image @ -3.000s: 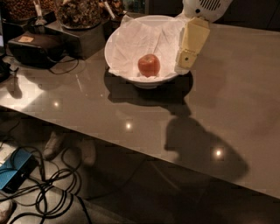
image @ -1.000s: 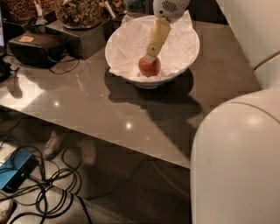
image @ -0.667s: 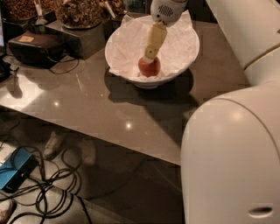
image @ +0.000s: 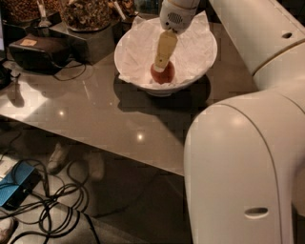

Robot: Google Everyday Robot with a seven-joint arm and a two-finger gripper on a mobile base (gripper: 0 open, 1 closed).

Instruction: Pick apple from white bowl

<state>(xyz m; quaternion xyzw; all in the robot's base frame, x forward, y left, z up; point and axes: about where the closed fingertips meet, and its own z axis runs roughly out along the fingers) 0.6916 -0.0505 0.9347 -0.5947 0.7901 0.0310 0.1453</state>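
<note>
The red-orange apple lies in the white bowl, on its crumpled white paper lining, towards the near side. The bowl stands at the back of a grey table. My gripper reaches down into the bowl from above, and its cream-coloured finger is still above the apple. The white arm fills the right of the camera view and hides the table's right side.
Dark glass jars of brown snacks stand at the back left, on a dark box. A black device with a cable lies at the left. Black cables and a blue box lie on the floor below the table's near edge.
The gripper came from the bowl's right side to over the apple and is lowering towards it, open. The arm now fills more of the right side.
</note>
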